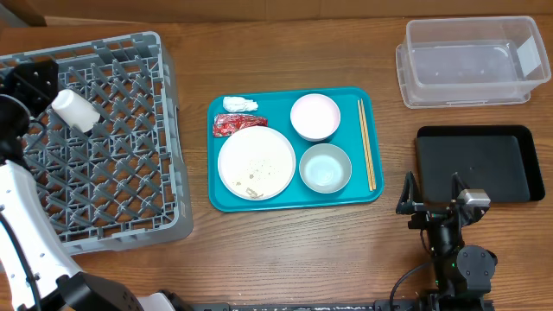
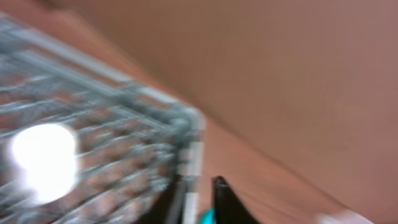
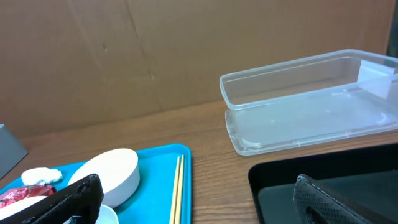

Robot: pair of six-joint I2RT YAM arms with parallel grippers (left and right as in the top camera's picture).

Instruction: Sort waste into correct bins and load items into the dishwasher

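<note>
White cup lies in the grey rack at the left of the counter, long axis running far-left to near-right; your left hand is too blurred to judge, your right hand gapes empty.

Likely lab: wooden table, cardboard backdrop.

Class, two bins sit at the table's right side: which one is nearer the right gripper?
The black tray, lying just ahead of the right gripper. The clear tub sits beyond it, toward the table's far edge.
</note>
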